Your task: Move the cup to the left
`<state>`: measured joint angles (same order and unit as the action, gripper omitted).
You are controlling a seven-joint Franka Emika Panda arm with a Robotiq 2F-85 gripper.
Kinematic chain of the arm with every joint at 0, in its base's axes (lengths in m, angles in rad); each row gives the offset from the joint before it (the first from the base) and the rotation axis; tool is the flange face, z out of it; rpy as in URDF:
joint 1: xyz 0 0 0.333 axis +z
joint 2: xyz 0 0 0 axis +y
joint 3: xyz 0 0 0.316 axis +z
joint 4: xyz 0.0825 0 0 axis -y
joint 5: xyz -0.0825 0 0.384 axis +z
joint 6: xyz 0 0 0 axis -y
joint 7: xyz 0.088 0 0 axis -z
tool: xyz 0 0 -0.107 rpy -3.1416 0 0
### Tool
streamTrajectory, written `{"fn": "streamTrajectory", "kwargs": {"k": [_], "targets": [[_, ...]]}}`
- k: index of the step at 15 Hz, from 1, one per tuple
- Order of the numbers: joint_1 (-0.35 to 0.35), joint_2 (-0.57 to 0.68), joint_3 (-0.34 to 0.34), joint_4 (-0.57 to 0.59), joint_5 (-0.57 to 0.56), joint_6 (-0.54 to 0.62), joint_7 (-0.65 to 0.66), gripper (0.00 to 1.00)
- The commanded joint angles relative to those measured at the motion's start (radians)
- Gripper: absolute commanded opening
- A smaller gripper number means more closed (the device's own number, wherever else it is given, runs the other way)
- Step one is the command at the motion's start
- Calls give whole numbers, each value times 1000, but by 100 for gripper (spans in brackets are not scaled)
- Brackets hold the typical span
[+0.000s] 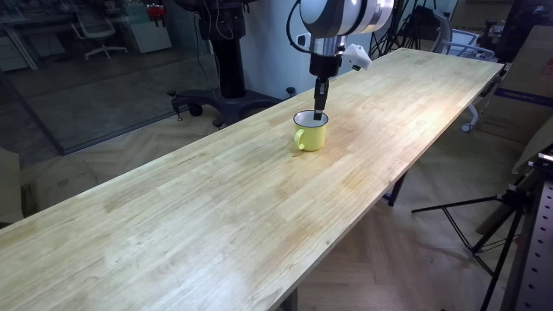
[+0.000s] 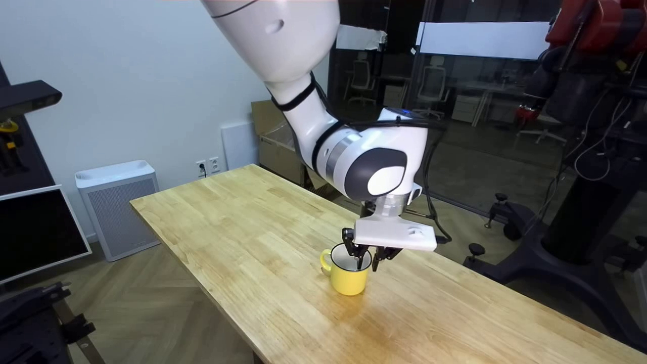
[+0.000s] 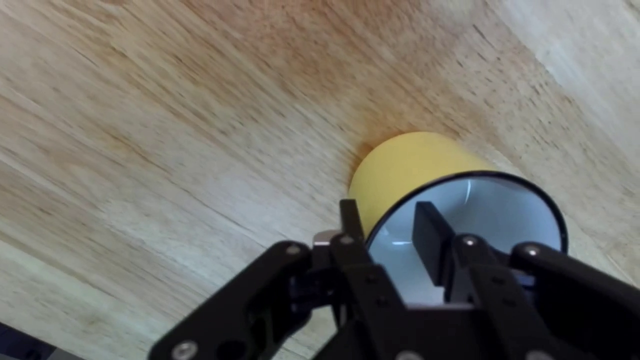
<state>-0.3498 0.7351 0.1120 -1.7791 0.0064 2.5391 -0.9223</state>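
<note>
The yellow cup stands upright on the wooden table. It has a white inside and a dark rim, and its handle shows in both exterior views. In an exterior view the cup has its handle at its left. My gripper points down at the cup's rim. In the wrist view the gripper is open and straddles the rim of the cup. One finger is inside the cup and the other is outside its wall, with a gap between them. The handle is hidden in the wrist view.
The long table has an edge towards a black wheeled stand and a glass wall. A tripod stands on the floor beyond the opposite edge. A white appliance stands on the floor near the table's end.
</note>
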Motion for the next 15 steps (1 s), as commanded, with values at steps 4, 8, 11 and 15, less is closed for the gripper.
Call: {"fn": "streamTrajectory", "kwargs": {"k": [4,8,11,15], "targets": [[14,22,1,68,18,-68,-13,0],[24,52,16,134,34,-152,-32,1],[31,96,24,217,42,-241,-62,2],[19,165,45,330,94,-343,-132,2]]}}
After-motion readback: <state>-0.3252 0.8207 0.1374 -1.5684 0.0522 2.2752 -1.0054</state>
